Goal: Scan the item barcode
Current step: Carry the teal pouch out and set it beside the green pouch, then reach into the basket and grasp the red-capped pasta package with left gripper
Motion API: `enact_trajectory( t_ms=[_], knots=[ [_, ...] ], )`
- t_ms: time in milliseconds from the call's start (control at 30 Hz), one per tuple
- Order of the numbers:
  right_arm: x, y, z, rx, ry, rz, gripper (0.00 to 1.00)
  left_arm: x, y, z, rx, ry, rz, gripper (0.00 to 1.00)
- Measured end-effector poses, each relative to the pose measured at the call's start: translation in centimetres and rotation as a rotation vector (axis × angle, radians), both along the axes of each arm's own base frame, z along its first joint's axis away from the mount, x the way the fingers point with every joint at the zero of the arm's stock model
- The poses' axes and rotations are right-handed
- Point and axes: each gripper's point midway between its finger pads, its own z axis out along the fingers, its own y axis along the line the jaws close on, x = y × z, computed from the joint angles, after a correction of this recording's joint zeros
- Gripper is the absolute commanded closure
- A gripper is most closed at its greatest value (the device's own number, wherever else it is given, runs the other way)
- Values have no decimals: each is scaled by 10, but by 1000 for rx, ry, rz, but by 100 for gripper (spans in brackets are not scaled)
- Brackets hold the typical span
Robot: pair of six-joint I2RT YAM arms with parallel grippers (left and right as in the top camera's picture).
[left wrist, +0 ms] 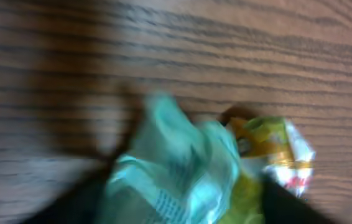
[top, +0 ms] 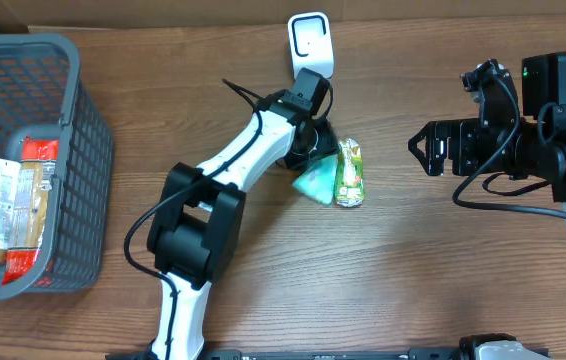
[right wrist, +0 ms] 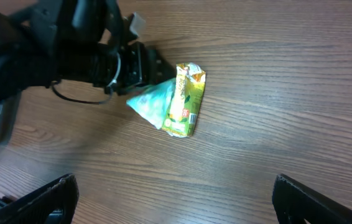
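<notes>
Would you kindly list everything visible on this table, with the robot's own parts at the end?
table: one, brown wood, under everything
basket: one, grey mesh, at the table's left end
packets: at least two, red and silver-beige, lying inside the basket
barcode scanner: one, white, upright at the far edge, centre
teal packet: one, teal, table centre, at the left gripper's tip
green-yellow packet: one, green and yellow, against the teal packet, on the right arm's side
left gripper: one, black on a white arm, at the teal packet; partly open
right gripper: one, black, open and empty, well apart from both packets
</notes>
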Motion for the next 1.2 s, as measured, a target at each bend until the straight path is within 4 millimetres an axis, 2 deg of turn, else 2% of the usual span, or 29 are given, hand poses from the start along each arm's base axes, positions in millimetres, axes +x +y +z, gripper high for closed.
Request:
enact_trajectory(
  t_ms=[100,200,300,400,500,533,600,667,700,800,867,900,933,1000,1100,1200],
  knots=[
    [0,0,0,0,0,1,0,-2,-2,2,-28,17,-10,0],
    [0,0,0,0,0,0,0,-3,4,11,-27,41,-13,0],
    [0,0,0,0,0,0,0,6,15,41,-28,8,-22,0],
    [0,0,0,0,0,0,0,24,32,109,-37,-127,-35,0],
    [0,0,0,0,0,0,0,26,62,207,-34,-326,-59,0],
    [0,0,0,0,0,0,0,21,74,237,-28,-383,-65,0],
    [0,0,0,0,0,0,0,2,111,301,2,-510,-57,0],
    [0,0,0,0,-1,1,0,-22,157,343,55,-584,-4,1],
    [0,0,0,0,0,1,0,-35,182,355,91,-594,36,1],
    [0,0,0,1,0,0,0,-69,268,368,228,-573,231,0],
    [0,0,0,0,0,1,0,-90,322,360,314,-502,369,0],
    [0,0,0,1,-1,0,0,-100,356,354,366,-456,459,0],
    [0,0,0,0,0,1,0,-102,364,352,381,-443,481,0],
    [0,0,0,0,-1,1,0,-113,409,340,458,-383,592,0],
    [0,0,0,0,0,0,0,-122,456,323,551,-332,708,0],
    [0,0,0,1,0,0,0,-117,488,303,634,-317,757,0]
  ],
)
